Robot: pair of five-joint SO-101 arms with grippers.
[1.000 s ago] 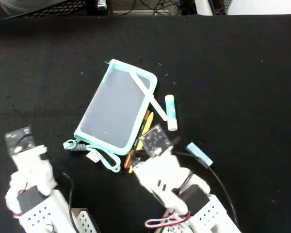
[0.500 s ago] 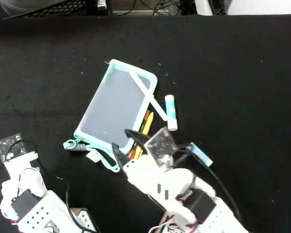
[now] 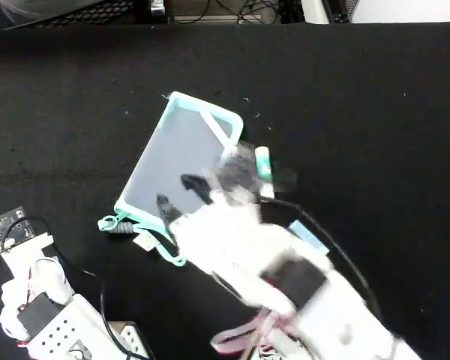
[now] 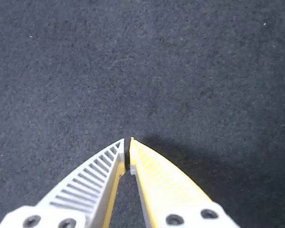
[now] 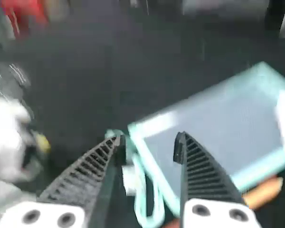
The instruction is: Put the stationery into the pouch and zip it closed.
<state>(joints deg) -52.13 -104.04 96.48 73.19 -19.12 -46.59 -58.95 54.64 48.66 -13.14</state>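
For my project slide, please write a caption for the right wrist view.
Open right gripper above a corner of the mint-edged pouch, an orange pencil beside it, on a black table.

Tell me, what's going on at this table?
Two robot arms are meant to pack stationery into a pouch and zip it. The right claw hangs open over the pouch's near end. A glue stick and a pencil lie outside, beside the pouch. The left claw is shut over the table, off to the side.

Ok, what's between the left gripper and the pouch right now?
Bare black table, then the teal pull cord at the near corner of the pouch, as the high view shows.
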